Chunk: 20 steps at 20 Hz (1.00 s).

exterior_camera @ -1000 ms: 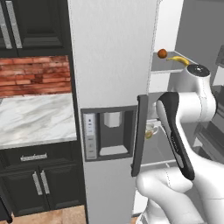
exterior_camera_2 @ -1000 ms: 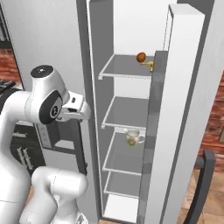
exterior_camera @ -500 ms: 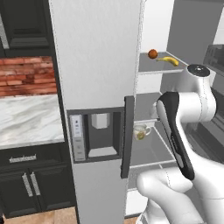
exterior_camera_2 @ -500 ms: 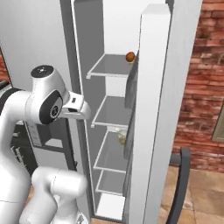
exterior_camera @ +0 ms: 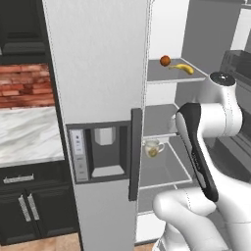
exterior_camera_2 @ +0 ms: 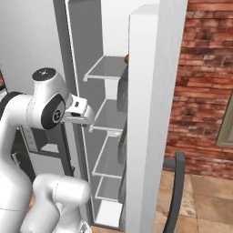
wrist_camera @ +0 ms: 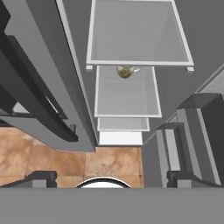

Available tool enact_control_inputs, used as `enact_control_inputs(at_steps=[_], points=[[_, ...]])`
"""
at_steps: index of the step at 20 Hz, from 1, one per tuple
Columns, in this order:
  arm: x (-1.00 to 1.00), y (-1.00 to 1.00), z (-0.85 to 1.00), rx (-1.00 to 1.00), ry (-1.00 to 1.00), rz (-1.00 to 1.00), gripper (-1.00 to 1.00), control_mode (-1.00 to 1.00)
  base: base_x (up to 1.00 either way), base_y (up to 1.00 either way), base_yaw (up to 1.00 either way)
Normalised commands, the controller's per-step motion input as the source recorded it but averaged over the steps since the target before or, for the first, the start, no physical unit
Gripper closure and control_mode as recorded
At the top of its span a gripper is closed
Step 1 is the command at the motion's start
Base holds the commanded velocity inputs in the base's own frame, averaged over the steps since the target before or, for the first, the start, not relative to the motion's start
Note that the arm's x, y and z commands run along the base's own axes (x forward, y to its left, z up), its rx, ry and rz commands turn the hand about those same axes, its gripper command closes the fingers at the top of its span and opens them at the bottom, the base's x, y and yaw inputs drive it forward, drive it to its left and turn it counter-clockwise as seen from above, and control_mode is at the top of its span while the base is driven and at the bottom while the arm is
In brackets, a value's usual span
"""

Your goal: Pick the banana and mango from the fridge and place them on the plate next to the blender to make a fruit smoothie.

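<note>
The fridge (exterior_camera: 98, 59) stands with its door swung open; the dark door handle (exterior_camera: 136, 154) runs beside the dispenser panel. On the top glass shelf lie the orange-red mango (exterior_camera: 165, 60) and, just right of it, the yellow banana (exterior_camera: 182, 68). A sliver of the mango (exterior_camera_2: 127, 58) peeks past the door edge in the right base view. My gripper (wrist_camera: 112, 178) hangs in front of the shelves, pointing down past them, open and holding nothing. Its hand (exterior_camera_2: 79, 111) is level with the second shelf, below the fruit. Plate and blender are out of view.
A clear glass cup (exterior_camera: 153, 148) sits on a lower shelf, also seen as cup (wrist_camera: 126, 71) from above. Left of the fridge are a marble counter (exterior_camera: 24, 142) and dark cabinets (exterior_camera: 29, 215). The open door (exterior_camera_2: 154, 113) and a brick wall (exterior_camera_2: 205, 68) bound the right side.
The whole picture has shifted in both base views, so the base has driven; the fridge interior now shows wider on the left view. The arm keeps its pose.
</note>
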Motion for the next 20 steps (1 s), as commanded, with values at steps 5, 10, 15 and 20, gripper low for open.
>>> enact_control_inputs(at_steps=[5, 10, 15, 20], points=[[0.00, 0.00, 0.00, 0.00, 0.00, 0.00, -1.00, 1.00, 0.12, -0.28, -0.02], [0.00, 0.00, 0.00, 0.00, 0.00, 0.00, -1.00, 1.00, 0.21, -0.30, -0.03], [0.00, 0.00, 0.00, 0.00, 0.00, 0.00, -1.00, 1.00, 0.38, -0.21, -0.05], [0.00, 0.00, 0.00, 0.00, 0.00, 0.00, -1.00, 1.00, 0.51, -0.16, -0.07]])
